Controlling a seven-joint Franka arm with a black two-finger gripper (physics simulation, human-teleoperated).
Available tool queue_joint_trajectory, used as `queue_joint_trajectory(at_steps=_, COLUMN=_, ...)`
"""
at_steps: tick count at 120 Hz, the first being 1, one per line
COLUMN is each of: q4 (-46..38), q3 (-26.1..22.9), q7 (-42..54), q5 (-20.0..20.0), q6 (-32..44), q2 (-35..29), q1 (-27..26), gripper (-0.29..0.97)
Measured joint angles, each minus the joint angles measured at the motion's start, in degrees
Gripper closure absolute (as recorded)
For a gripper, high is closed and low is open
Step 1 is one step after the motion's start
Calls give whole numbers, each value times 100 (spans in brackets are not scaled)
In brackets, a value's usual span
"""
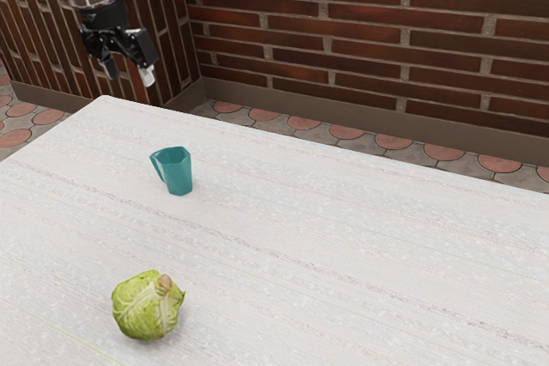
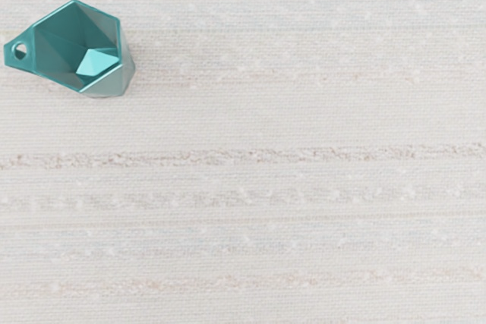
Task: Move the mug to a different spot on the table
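The gripper (image 1: 129, 70) was held open, high above the table (image 1: 360, 246), well apart from the upright mug (image 1: 173, 169). A cabbage (image 1: 147, 304) was seen in the exterior view; the mug's inside was shown by the wrist view.

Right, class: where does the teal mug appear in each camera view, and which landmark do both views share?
Exterior view: the mug stands upright on the table, left of the picture's centre and beyond the cabbage, with its handle toward the exterior view's left.
Wrist view: the mug is seen from above, well off-centre, on bare tabletop.
Shared landmark: the table's pale streaked grain lines, which run past the mug in both views.
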Motion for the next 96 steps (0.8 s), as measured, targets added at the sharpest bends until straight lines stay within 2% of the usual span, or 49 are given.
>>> queue_joint_trajectory(at_steps=96, q4=-45, q3=28, q7=35, q5=2, q6=-181, q2=-130, q1=-543, gripper=2)
